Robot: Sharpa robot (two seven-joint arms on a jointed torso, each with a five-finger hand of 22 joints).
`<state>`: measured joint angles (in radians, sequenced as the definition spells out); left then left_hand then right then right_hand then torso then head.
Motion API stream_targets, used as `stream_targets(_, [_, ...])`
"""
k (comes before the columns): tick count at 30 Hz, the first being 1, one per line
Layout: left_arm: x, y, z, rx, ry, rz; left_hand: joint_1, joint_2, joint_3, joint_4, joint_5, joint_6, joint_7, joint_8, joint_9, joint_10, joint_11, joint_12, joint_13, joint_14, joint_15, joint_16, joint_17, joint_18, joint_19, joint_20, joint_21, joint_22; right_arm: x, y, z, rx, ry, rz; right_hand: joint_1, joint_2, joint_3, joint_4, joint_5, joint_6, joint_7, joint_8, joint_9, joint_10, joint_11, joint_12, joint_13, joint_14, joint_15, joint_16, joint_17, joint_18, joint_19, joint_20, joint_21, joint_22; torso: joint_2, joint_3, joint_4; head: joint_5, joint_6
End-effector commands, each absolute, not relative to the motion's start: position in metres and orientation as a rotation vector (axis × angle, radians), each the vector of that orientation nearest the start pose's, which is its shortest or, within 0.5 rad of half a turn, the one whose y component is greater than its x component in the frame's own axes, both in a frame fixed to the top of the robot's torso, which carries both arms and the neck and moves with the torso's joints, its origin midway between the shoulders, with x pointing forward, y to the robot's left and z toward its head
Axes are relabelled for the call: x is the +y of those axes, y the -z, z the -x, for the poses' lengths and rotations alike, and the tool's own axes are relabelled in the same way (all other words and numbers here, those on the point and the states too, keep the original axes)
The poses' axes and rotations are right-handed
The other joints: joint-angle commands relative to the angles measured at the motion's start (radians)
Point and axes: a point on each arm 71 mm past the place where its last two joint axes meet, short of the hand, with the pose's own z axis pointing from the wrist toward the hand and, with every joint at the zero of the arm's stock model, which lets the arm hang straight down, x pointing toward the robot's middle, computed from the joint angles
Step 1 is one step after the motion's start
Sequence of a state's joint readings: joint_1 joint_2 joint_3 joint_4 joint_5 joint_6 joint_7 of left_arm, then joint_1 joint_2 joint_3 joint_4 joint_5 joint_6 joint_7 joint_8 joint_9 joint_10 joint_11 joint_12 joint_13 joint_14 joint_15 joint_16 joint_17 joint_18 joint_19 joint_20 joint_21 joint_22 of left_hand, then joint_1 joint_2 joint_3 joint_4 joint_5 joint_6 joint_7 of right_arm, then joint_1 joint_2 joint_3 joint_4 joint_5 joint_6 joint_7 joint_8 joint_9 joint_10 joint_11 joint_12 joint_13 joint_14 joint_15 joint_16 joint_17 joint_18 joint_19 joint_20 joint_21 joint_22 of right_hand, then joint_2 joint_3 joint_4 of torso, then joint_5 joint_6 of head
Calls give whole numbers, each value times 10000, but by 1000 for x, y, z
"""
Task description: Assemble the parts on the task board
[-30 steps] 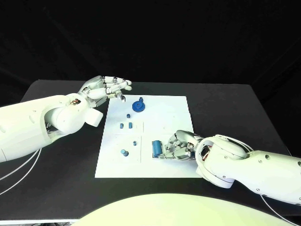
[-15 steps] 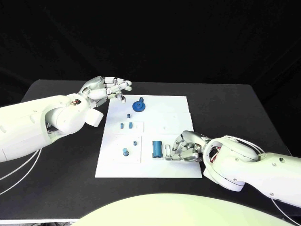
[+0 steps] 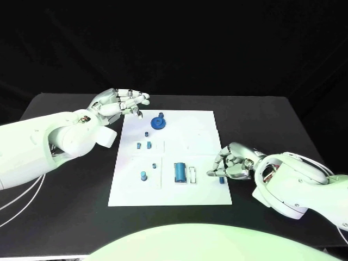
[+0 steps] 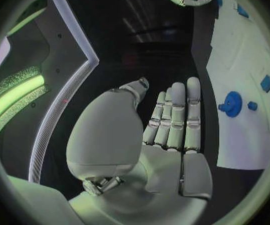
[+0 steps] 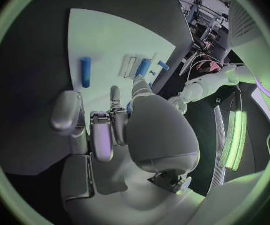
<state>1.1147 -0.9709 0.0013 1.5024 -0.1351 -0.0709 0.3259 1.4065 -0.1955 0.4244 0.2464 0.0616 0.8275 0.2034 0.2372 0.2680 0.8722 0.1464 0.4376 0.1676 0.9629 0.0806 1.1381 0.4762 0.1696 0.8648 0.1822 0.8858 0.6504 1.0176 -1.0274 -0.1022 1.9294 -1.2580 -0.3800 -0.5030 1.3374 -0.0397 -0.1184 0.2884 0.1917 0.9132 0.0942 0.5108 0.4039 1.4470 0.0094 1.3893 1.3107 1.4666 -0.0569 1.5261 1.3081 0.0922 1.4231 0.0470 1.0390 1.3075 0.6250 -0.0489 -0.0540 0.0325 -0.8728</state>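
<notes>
The right hand [image 3: 230, 163] has drawn back from the middle of the flat white task board [image 3: 197, 122] to its edge, fingers curled; whether they pinch a part cannot be told. A large blue cylinder [image 3: 179, 172] and a pale bar [image 3: 193, 174] now lie uncovered beside those fingers (judged: one placement finished). The left hand [image 3: 119, 101] stays at the far corner, fingers apart and holding nothing, near the round blue gear part [image 3: 158, 122]. The left wrist view shows its flat palm [image 4: 169, 135]; the head view does not.

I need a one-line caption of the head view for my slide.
Right hand at the task board's edge, left hand raised beyond its far corner; blue parts on it.
</notes>
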Motion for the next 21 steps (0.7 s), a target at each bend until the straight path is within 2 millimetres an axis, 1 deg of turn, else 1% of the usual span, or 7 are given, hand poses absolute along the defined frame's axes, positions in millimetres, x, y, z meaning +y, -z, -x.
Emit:
stream_targets(1, [264, 204, -472, 15763, 15781, 10498, 107, 23, -55, -21, 54, -16, 11, 48, -11, -38, 2, 69, 16, -77, -2, 54, -9, 145, 77, -20, -61, -13, -207, 251, -362, 19999, -5902, -2941, 148, -38, -71, -12, -21, -64, 10, -44, -20, -2, 84, -59, 896, 757, 80, -27, 1150, -20, -1, 94, 32, 453, 5, -2, -2, -123, 2])
stream_targets(4, [263, 204, -472, 15779, 15806, 10497, 107, 23, -55, -21, 54, -16, 11, 48, -11, -38, 2, 69, 16, -77, -2, 54, -9, 145, 77, -20, -61, -13, -216, 253, -363, 19910, -5569, -2962, 202, -49, -94, 1, -24, 5, 2, -35, -23, -9, 82, -70, 889, 760, 84, -21, 1167, -24, 11, 102, 65, 473, 7, 12, -7, -191, 2])
stream_targets(7, [263, 204, -472, 15804, 15835, 10496, 107, 23, -55, -21, 54, -16, 11, 48, -11, -38, 2, 69, 16, -77, -2, 54, -9, 145, 77, -20, -61, -13, -223, 257, -363, 19889, -5132, -3040, 233, -34, -130, 21, -25, 133, -24, 1, -18, -7, 65, -70, 893, 765, 75, -13, 1193, -29, 29, 106, 109, 501, -3, 11, -1, -226, 2])
stream_targets(10, [262, 205, -471, 15833, 15854, 10500, 107, 23, -55, -21, 54, -16, 11, 48, -11, -38, 2, 69, 16, -77, -2, 54, -9, 145, 77, -20, -61, -13, -228, 264, -363, 19973, -4709, -3080, 195, 13, -188, 40, -28, 278, -62, 50, -9, -26, 34, -109, 863, 766, 53, -12, 1196, -27, 40, 98, 115, 515, -1, 21, 10, -223, 2])
stream_targets(14, [262, 205, -471, 15856, 15860, 10507, 108, 24, -64, -11, 50, -13, 11, 50, -12, -37, 2, 73, 17, -77, -2, 53, -11, 144, 80, -20, -65, -15, -228, 271, -362, 20076, -4477, -2987, 152, 31, -235, 42, -30, 358, -91, 84, -1, -27, 12, -118, 858, 764, 37, -15, 1188, -26, 47, 90, 118, 523, 12, 24, 25, -242, 2])
stream_targets(16, [262, 205, -471, 15866, 15861, 10510, 108, 24, -64, -11, 50, -13, 11, 50, -12, -37, 2, 73, 17, -77, -2, 53, -11, 144, 80, -20, -65, -15, -226, 274, -362, 20167, -4406, -2940, 111, 35, -274, 46, -32, 401, -107, 104, 3, -27, -2, -122, 856, 763, 25, -17, 1184, -24, 47, 83, 108, 524, 13, 15, 28, -230, 2])
stream_targets(21, [262, 205, -470, 15908, 15880, 10515, 108, 26, -71, -4, 49, -13, 10, 50, -13, -39, 2, 75, 17, -78, -2, 52, -12, 144, 82, -21, -68, -17, -221, 282, -361, 20465, -4280, -2818, 15, 40, -346, 52, -34, 444, -126, 124, 6, -23, -18, -125, 857, 762, 10, -17, 1185, -23, 49, 70, 99, 528, 20, 13, 47, -249, 2])
